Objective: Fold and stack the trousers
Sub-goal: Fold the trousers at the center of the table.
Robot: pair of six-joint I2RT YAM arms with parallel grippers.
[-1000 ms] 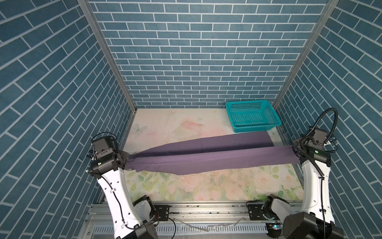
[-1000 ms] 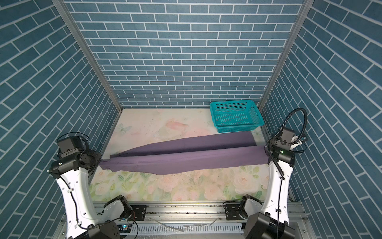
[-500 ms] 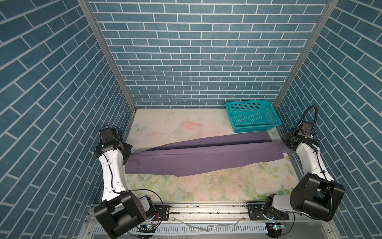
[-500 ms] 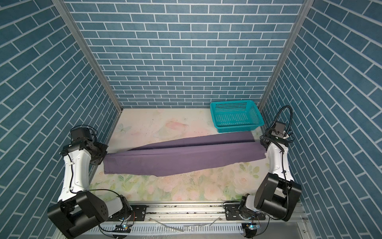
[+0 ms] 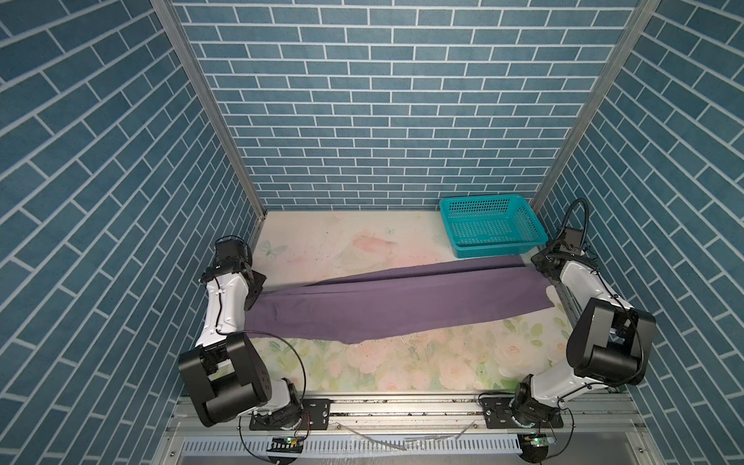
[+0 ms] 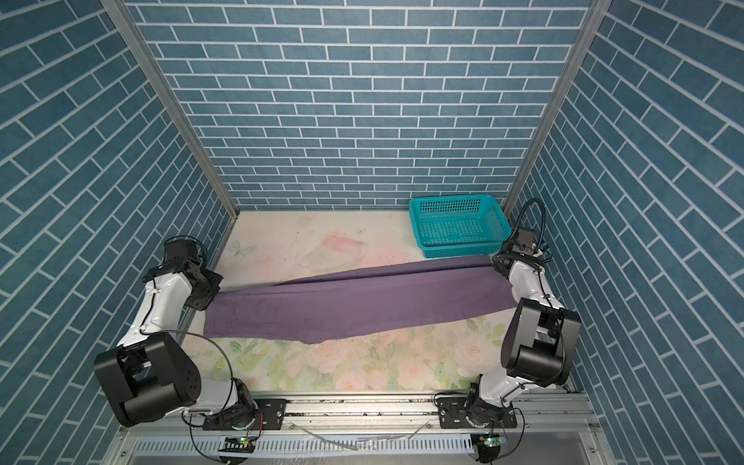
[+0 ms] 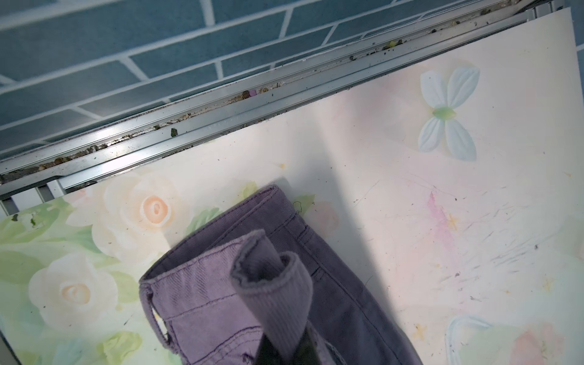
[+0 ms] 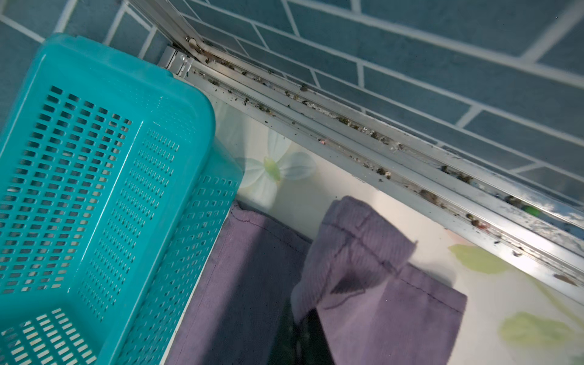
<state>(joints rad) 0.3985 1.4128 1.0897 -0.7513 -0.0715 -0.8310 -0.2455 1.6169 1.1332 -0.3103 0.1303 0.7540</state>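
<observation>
In both top views the trousers (image 5: 402,306) lie stretched side to side across the flowered table (image 5: 402,374), one leg laid partly over the other, with both ends running in under the two wrists, so from up there I cannot see the fingertips; the wrist views fill that in. The left one shows the waist end, with waistband and belt loop lying on the printed roses, and a curl of the band standing up, pinched tight in the left gripper (image 7: 286,346), whose jaws are closed on the cloth. The right one shows a hem corner lifted and folded over, nipped in the closed right gripper (image 8: 308,335), while the other leg's hem lies flat just beside the teal basket (image 8: 104,177); that basket sits in the far right corner, its near wall right against the far leg, crowding the right wrist. A metal rail (image 7: 252,104), gritty with crumbs, and the blue brick wall (image 5: 382,100) hem in both arms.
</observation>
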